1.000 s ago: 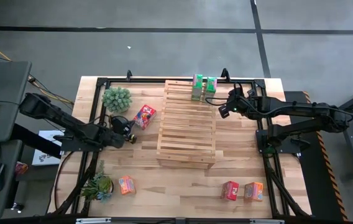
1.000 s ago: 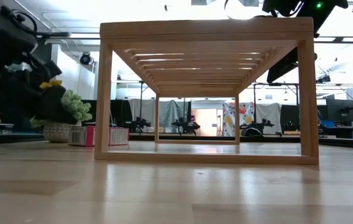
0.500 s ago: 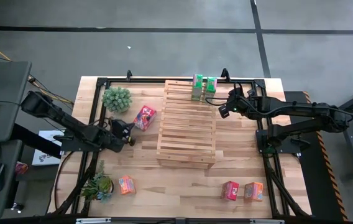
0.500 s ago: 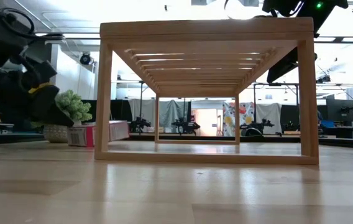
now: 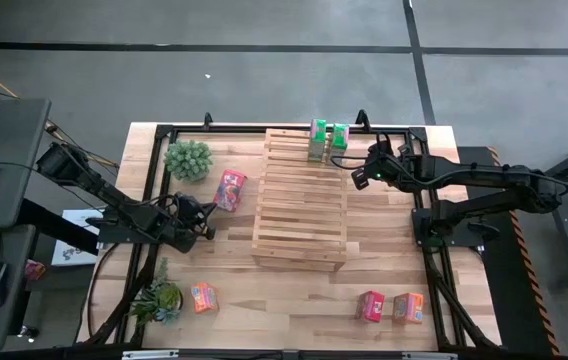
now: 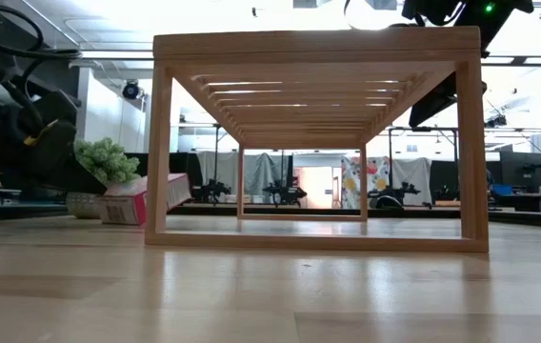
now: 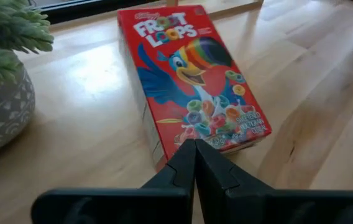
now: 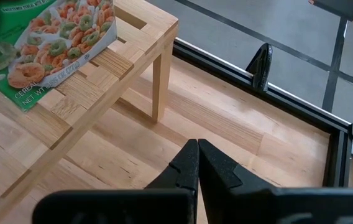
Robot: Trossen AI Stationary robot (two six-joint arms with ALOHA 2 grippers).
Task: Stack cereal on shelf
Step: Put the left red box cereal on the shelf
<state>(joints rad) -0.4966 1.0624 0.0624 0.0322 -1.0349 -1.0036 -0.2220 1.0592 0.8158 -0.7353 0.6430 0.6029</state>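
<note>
A red cereal box [image 5: 230, 189] lies left of the pale slatted shelf [image 5: 300, 198]. In the low view this box [image 6: 144, 198] sits tilted, its end toward the shelf raised. My left gripper [image 5: 210, 212] is shut, its tips at the box's near short end [image 7: 195, 146]. Two green cereal boxes [image 5: 317, 140] [image 5: 339, 137] stand on the shelf's far end. An orange box [image 5: 202, 296] lies near the table's front left. A red box [image 5: 369, 306] and an orange one [image 5: 408, 307] lie front right. My right gripper [image 5: 359, 178] is shut and hovers beside the shelf's far right corner. My left gripper meets the red box at the bottom short edge [image 7: 217, 144] of its printed face, with shut fingers [image 7: 183, 163] coming slantwise from the table's near left, along the box. The tips cover the point of contact. The box lies face up, tilted.
A potted plant [image 5: 187, 158] stands far left, close to the red box, and its pot [image 7: 2, 106] shows in the left wrist view. A second plant [image 5: 159, 298] stands near the front left. A black frame [image 8: 344, 134] rims the table. Bare tabletop [image 5: 294, 295] lies in front of the shelf.
My left arm has moved slightly toward the table's front. The red box has gone from lying flat to tilted, its end toward the shelf raised.
</note>
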